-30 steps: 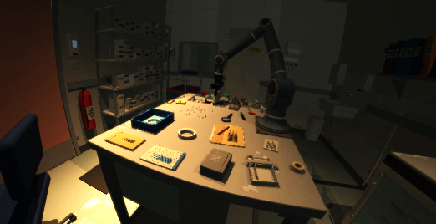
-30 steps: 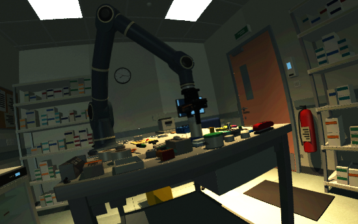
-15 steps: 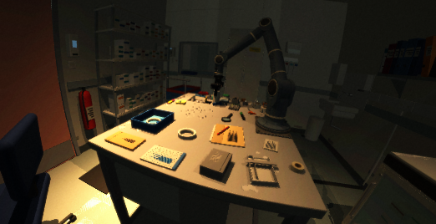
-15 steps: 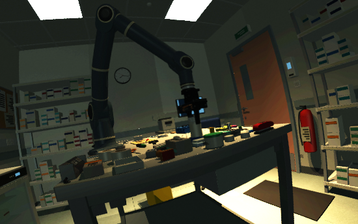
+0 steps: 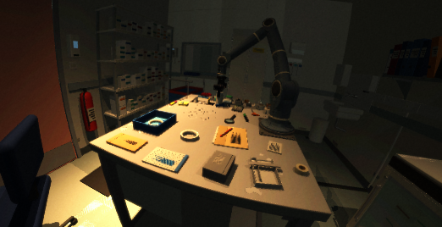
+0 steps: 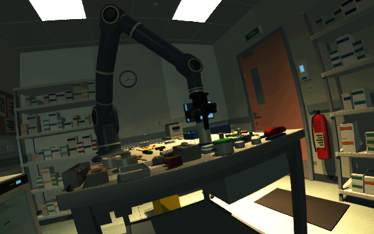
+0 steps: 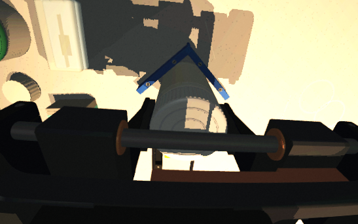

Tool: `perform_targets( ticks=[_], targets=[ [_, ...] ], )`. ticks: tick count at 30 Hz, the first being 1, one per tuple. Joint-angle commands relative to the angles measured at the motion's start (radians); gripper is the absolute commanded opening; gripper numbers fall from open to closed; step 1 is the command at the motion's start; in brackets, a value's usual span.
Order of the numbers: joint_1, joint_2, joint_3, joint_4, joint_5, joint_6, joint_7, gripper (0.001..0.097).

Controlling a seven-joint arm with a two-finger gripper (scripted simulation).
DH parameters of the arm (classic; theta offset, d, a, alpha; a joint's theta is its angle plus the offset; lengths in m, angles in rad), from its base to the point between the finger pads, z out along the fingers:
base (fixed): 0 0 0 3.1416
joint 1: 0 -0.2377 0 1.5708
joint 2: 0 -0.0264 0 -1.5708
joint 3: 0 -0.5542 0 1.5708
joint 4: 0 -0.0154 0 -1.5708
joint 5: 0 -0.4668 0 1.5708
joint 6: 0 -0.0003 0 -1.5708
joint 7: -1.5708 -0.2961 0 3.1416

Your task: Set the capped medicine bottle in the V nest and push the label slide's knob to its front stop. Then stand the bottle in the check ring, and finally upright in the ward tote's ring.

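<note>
My gripper (image 7: 186,113) points straight down at the far end of the table, and I grip the capped medicine bottle (image 7: 189,108) by its ribbed grey cap. The bottle (image 6: 204,133) stands upright under my fingers with its base inside the blue V nest (image 7: 182,70). Seen from the side camera my gripper (image 5: 219,93) is low among small parts at the table's far edge. The check ring (image 5: 189,134) lies mid-table. The blue ward tote (image 5: 154,121) with its ring sits to its left. I cannot pick out the label slide's knob.
A green-topped round canister (image 6: 223,145) stands close beside the bottle, with a white box (image 7: 64,34) and small tubs around it. Nearer on the table lie an orange tray (image 5: 230,137), a dark block (image 5: 219,165) and a metal frame (image 5: 266,175).
</note>
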Motion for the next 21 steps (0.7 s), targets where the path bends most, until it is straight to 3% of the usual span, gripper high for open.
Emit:
perform_targets(
  ticks=[1, 4, 21],
  targets=[
    [0.0, -0.001, 0.0, -0.001, 0.001, 0.0, 0.0, 0.0108],
    [0.0, -0.001, 0.0, -0.001, 0.001, 0.0, 0.0, 0.0048],
    [0.016, -0.024, -0.021, -0.013, -0.025, 0.03, 0.021, 0.0048]
  ],
)
